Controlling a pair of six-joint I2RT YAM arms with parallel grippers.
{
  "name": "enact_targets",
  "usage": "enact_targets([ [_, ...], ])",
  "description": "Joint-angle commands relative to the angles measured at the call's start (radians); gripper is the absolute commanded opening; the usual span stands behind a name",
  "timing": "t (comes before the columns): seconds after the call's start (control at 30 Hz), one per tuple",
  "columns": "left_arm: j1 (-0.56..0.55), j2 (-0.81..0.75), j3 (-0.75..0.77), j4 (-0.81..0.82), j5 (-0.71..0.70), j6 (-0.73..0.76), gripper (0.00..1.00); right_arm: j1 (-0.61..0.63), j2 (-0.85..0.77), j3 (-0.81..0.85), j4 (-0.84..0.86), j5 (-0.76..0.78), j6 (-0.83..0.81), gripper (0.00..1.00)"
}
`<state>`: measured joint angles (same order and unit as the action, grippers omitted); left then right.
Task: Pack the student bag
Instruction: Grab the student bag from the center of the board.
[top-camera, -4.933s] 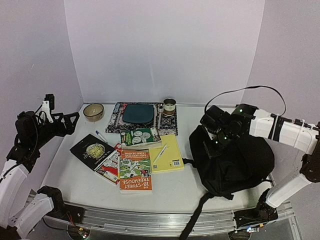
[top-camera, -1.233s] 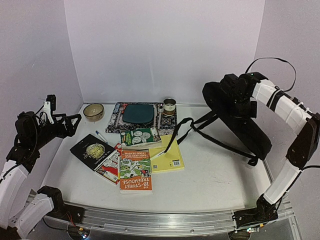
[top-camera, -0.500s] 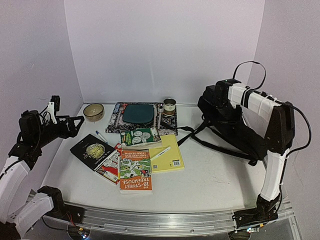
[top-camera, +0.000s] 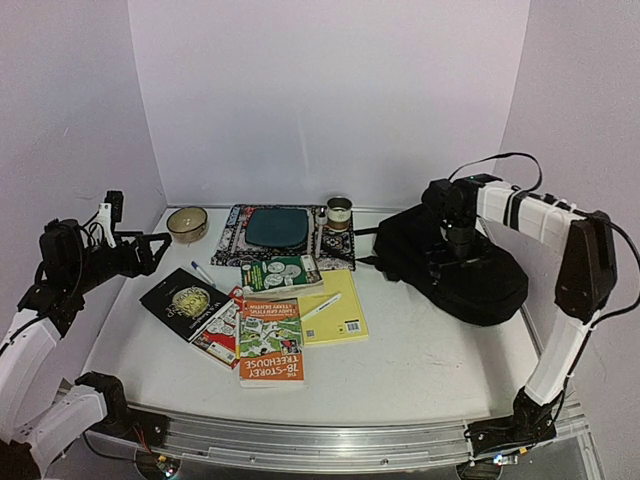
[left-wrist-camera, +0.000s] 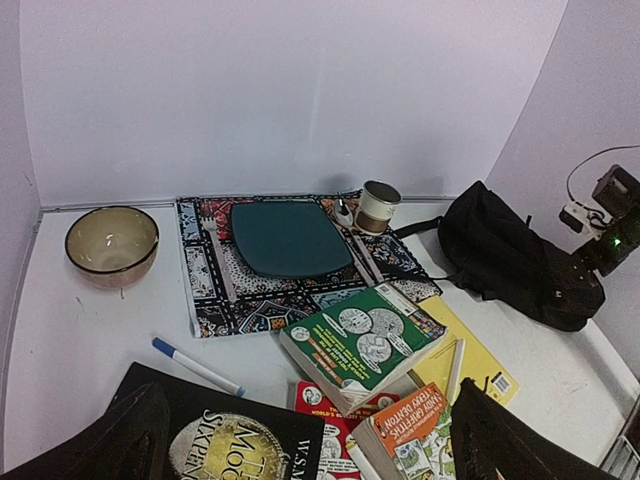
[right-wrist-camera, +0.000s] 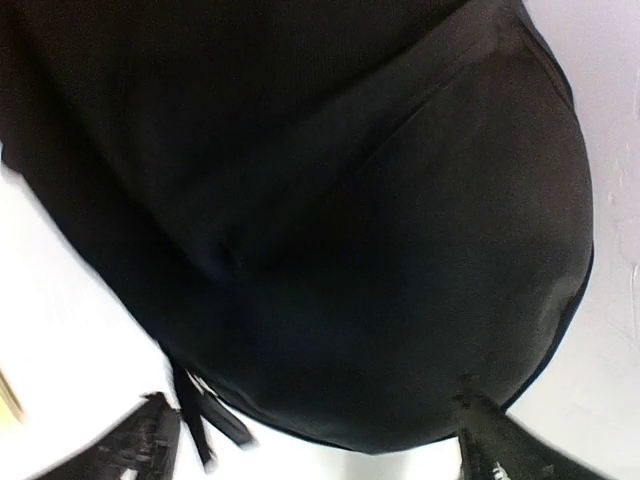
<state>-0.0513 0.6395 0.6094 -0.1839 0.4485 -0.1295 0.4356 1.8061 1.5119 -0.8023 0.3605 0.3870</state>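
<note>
The student bag (top-camera: 455, 272), a big soft black backpack, lies flat on the right side of the table, a strap (top-camera: 368, 262) trailing toward the books. Its dark fabric (right-wrist-camera: 330, 200) fills the right wrist view. My right gripper (top-camera: 462, 243) hangs just over the bag's top, pointing down, open, fingers spread at both lower corners (right-wrist-camera: 320, 445) and holding nothing. My left gripper (top-camera: 152, 250) is raised at the far left, open and empty (left-wrist-camera: 310, 450), looking over the books.
A green book (top-camera: 281, 273), yellow notepad (top-camera: 337, 310) with a white pen (top-camera: 320, 306), orange book (top-camera: 270, 348), black book (top-camera: 184, 298) and blue-capped pen (top-camera: 203, 272) lie mid-table. Behind them are a bowl (top-camera: 187, 222), a cup (top-camera: 340, 211) and a teal pad (top-camera: 277, 227) on a patterned mat.
My right arm has lowered the lifted bag onto the table at the right, and the gripper has opened and let it go. The dangling straps have settled. My left arm barely moved.
</note>
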Motion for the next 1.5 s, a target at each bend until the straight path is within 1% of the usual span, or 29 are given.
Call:
enact_targets([
  [0.0,0.004,0.003,0.054,0.017,0.051,0.004,0.99,-0.072,-0.143,-0.128,0.008,-0.102,-0.225,0.98],
  [0.1,0.004,0.007,0.056,0.018,0.062,0.003,0.99,-0.078,-0.172,-0.215,0.066,-0.165,-0.293,0.98],
  [0.2,0.004,0.026,0.062,0.026,0.126,0.001,0.99,-0.077,-0.166,-0.275,0.117,-0.233,-0.356,0.98],
  [0.27,0.004,0.048,0.072,0.026,0.147,-0.010,0.99,-0.077,-0.149,-0.300,0.140,-0.241,-0.378,0.98],
  [0.43,0.002,0.090,0.088,0.026,0.219,-0.065,0.99,-0.078,-0.103,-0.336,0.201,-0.186,-0.436,0.98],
  [0.53,0.001,0.099,0.083,0.027,0.244,-0.103,0.99,-0.077,-0.071,-0.334,0.233,-0.113,-0.444,0.98],
  [0.57,-0.001,0.098,0.080,0.028,0.250,-0.117,0.99,-0.078,-0.063,-0.335,0.243,-0.096,-0.448,0.96],
  [0.63,-0.009,0.094,0.074,0.031,0.255,-0.144,0.99,-0.078,-0.046,-0.337,0.255,-0.068,-0.456,0.89],
  [0.67,-0.018,0.091,0.072,0.033,0.256,-0.159,0.99,-0.078,-0.036,-0.338,0.258,-0.056,-0.455,0.83],
  [0.7,-0.028,0.088,0.070,0.037,0.257,-0.177,0.99,-0.078,-0.025,-0.338,0.259,-0.046,-0.447,0.74],
  [0.73,-0.042,0.086,0.067,0.041,0.257,-0.190,0.98,-0.078,-0.014,-0.337,0.258,-0.046,-0.437,0.62],
  [0.77,-0.059,0.086,0.066,0.044,0.255,-0.202,0.97,-0.078,-0.011,-0.338,0.259,-0.056,-0.427,0.47],
  [0.83,-0.112,0.090,0.067,0.050,0.230,-0.229,0.97,-0.078,-0.023,-0.340,0.257,-0.109,-0.400,0.23],
  [0.87,-0.141,0.094,0.068,0.053,0.212,-0.241,0.97,-0.078,-0.037,-0.342,0.256,-0.136,-0.391,0.13],
  [0.9,-0.175,0.100,0.070,0.057,0.183,-0.254,0.96,-0.077,-0.055,-0.345,0.256,-0.161,-0.354,0.05],
  [0.93,-0.209,0.107,0.071,0.061,0.152,-0.271,0.96,-0.077,-0.074,-0.345,0.252,-0.185,-0.332,0.01],
  [1.0,-0.274,0.127,0.069,0.077,0.098,-0.300,0.95,-0.075,-0.120,-0.343,0.239,-0.220,-0.278,0.00],
  [1.2,-0.418,0.211,0.069,0.137,-0.015,-0.365,0.93,-0.039,-0.243,-0.305,0.161,-0.265,-0.066,0.00],
  [1.33,-0.532,0.303,0.107,0.163,-0.103,-0.373,0.92,0.024,-0.306,-0.288,0.149,-0.277,0.074,0.00],
  [1.47,-0.674,0.395,0.162,0.179,-0.212,-0.375,0.91,0.069,-0.326,-0.271,0.156,-0.298,0.199,0.00],
])
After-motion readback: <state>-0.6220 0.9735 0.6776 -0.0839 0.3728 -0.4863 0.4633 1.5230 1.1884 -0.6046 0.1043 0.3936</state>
